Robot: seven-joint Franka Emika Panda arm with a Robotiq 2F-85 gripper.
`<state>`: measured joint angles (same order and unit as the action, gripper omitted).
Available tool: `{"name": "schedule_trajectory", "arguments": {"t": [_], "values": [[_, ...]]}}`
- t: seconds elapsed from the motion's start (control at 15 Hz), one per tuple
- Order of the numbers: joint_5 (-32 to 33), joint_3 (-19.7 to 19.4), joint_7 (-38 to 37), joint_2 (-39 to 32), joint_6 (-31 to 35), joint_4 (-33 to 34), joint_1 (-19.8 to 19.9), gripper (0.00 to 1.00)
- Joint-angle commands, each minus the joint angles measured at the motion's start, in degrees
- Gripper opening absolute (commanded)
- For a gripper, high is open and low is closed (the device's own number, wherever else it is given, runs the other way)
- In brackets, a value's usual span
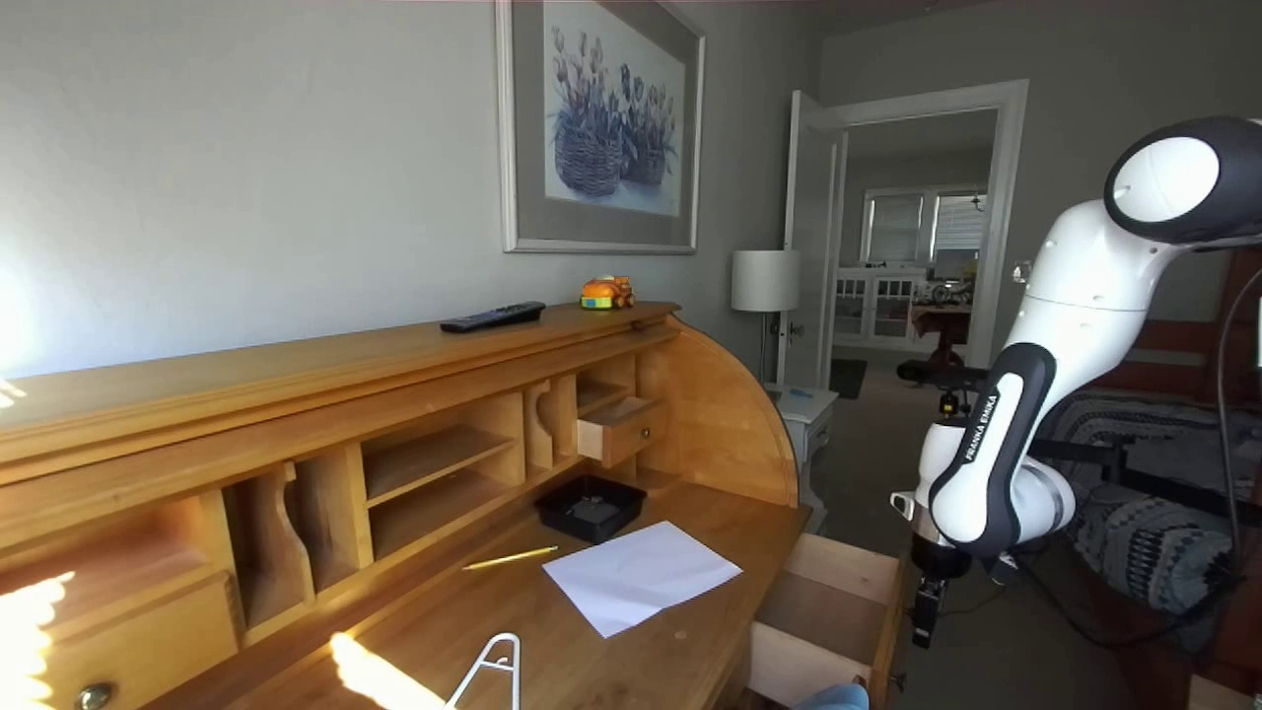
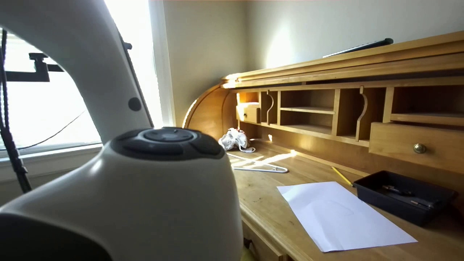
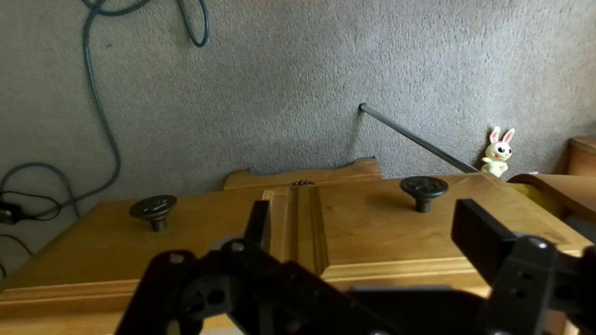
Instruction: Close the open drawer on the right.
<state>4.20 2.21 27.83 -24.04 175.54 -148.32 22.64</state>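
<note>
My tool (image 3: 363, 214): spread wide in wrist view, holding nothing. In exterior view it hangs just outside front of drawer (image 1: 823, 611); contact I cannot tell. Drawer sticks out from under surface (image 1: 611, 671), so closing is not done; I judge most of push remains for me. Farther off, white paper (image 1: 641, 572) lies on surface.

"What's past the arm (image 2: 174, 197)?"

"In an exterior view it fills the left of my screen, a bright window (image 2: 43, 108) behind it and the counter (image 2: 261, 199) beyond. A sheet of paper (image 2: 344, 215) lies there, just beside a black tray (image 2: 388, 207)."

"Anything else?"

"A yellow pencil (image 2: 342, 176) near the tray, and I make out a white hanger (image 2: 258, 169) farther back."
</note>
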Motion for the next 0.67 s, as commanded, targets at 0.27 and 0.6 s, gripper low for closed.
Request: {"name": "schedule_trajectory", "arguments": {"t": [0.27,0.6], "values": [[1.55,0.45,-1.39,-0.56,0.04,0.34,0.71,1.0],[2.92,0.46,0.61,-5.9,3.04,2.69,2.24,1.0]]}}
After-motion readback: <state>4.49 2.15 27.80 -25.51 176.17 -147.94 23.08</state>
